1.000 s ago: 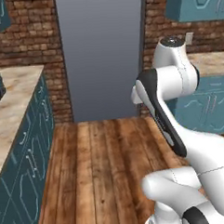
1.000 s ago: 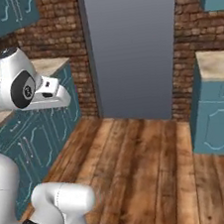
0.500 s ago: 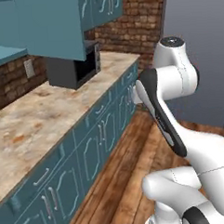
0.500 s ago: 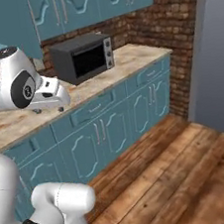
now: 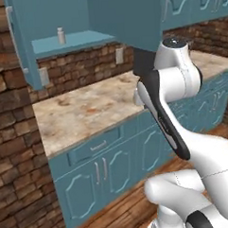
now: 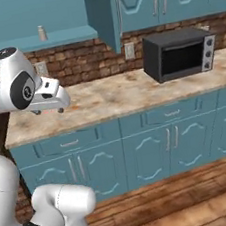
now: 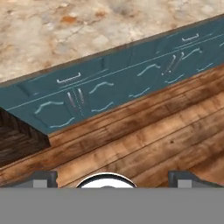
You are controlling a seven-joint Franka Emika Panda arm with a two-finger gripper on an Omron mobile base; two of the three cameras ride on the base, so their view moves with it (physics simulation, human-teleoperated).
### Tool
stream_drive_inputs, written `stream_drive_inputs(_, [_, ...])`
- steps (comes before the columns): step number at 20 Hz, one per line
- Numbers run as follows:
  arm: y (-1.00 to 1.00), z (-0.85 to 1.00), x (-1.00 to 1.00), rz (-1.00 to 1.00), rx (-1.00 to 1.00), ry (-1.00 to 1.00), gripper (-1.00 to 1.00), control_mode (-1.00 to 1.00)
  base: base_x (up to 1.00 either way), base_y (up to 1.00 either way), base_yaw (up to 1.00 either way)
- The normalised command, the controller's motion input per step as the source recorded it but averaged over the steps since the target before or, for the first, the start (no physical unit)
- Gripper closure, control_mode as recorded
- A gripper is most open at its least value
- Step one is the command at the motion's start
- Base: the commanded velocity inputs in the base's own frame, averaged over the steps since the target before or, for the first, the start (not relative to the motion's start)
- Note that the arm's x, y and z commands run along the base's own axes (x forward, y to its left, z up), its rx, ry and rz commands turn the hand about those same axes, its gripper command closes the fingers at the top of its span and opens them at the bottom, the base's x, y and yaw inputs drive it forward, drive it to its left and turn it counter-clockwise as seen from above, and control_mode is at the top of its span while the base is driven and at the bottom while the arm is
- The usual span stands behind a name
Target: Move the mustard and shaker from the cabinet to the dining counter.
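Left base view: one shaker on the open cabinet shelf

One shaker (image 5: 61, 35) stands alone on the shelf of the open cabinet (image 5: 69, 42), at 11 o'clock. Below runs one marbled bench (image 5: 87, 108) carrying one microwave (image 6: 178, 53), at 2 o'clock in the right base view. The gripper (image 6: 48, 111) hangs wide open, holding nothing, over the floor in front of the bench.

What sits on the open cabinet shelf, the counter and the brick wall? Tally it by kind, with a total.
Shaker: 1
Microwave: 1
Wall outlets: 3
Total: 5
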Motion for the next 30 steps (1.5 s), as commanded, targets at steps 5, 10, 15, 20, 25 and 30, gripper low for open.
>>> stream_drive_inputs(5, [0.00, 0.00, 0.00, 0.00, 0.00, 0.00, -1.00, 1.00, 0.32, -0.12, 0.63])
stream_drive_inputs(10, [0.00, 0.00, 0.00, 0.00, 0.00, 0.00, -1.00, 1.00, 0.54, -0.27, 0.47])
stream_drive_inputs(15, [0.00, 0.00, 0.00, 0.00, 0.00, 0.00, -1.00, 1.00, 0.60, -0.49, 0.37])
stream_drive_inputs(20, [0.00, 0.00, 0.00, 0.00, 0.00, 0.00, -1.00, 1.00, 0.51, -0.55, 0.22])
stream_drive_inputs(25, [0.00, 0.00, 0.00, 0.00, 0.00, 0.00, -1.00, 1.00, 0.47, -0.36, 0.00])
stream_drive_inputs(30, [0.00, 0.00, 0.00, 0.00, 0.00, 0.00, -1.00, 1.00, 0.63, -0.20, -0.06])
